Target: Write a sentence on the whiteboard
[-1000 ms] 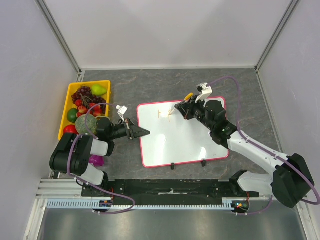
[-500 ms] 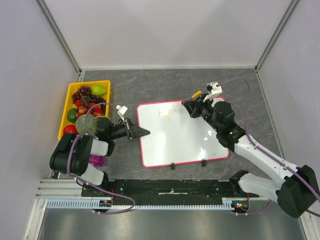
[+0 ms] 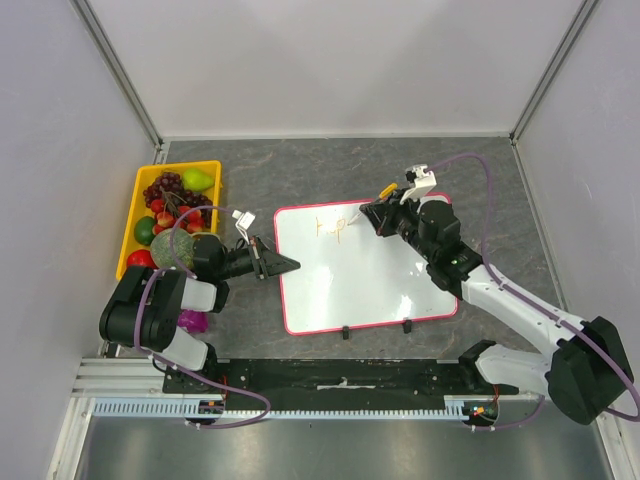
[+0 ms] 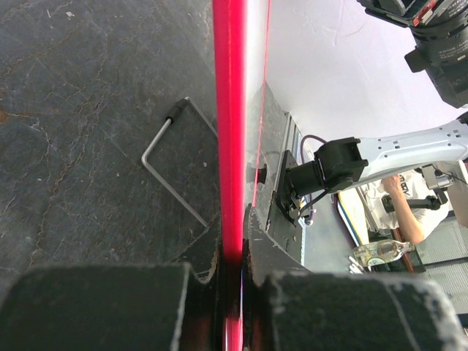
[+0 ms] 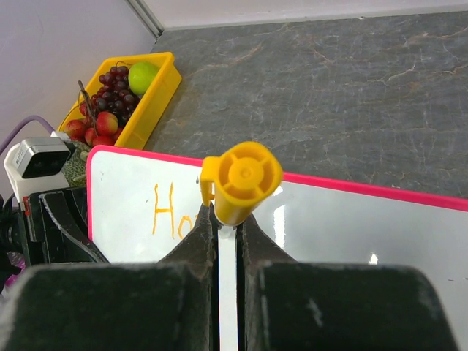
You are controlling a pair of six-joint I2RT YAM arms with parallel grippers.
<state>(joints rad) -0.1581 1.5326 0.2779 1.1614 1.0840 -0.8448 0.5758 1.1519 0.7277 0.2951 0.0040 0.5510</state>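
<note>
Glossy white rectangular whiteboard [image 3: 365, 270] with thin pink-red frame, propped up at a slant on the grey stone-patterned bench [image 3: 300, 170]. Pinched at its left edge by the left tool [image 3: 287, 265], jaws closed tight on the frame. Over the far edge, right of middle, the right tool [image 3: 371, 214], clamped shut on a white marker [image 5: 240, 183] with round yellow end, tip hidden. Thin orange handwritten sentence [image 3: 330, 226] just left of that tool, close to the far edge, only "Ho" readable. Broad white surface open toward the near and right edges. Yellow plastic fruit tray [image 3: 140, 205] well apart to the left, beside the left arm. Open bench beyond the far edge, up to the walls.
</note>
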